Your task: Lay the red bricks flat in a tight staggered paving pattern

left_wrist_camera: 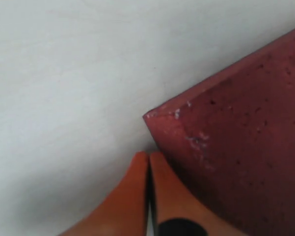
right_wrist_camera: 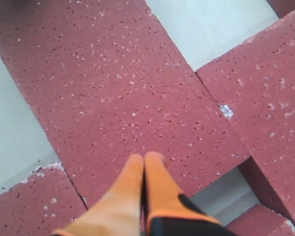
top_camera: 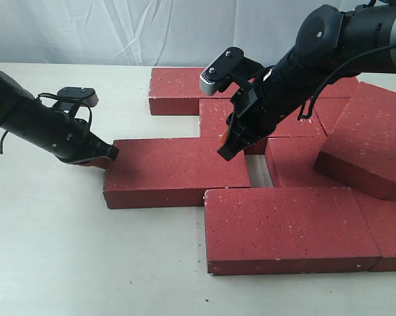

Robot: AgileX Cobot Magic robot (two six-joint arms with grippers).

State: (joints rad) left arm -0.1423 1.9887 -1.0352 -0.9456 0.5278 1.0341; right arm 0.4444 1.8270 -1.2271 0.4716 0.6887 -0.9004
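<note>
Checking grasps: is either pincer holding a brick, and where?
Nothing. Left pincer shut at a corner of the middle brick; right pincer shut over its top.

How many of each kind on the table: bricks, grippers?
flat red bricks: 8 (the right arm hides some seams, so roughly)
tilted red brick: 1
grippers: 2, the left gripper and the right gripper
total: 11

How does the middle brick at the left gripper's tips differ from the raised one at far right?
The middle brick lies flat on the table; the far-right brick sits tilted, propped on neighbouring bricks. The left gripper, shut, sits at the middle brick's end; neither gripper is at the far-right brick. Both are dark red and speckled.
</note>
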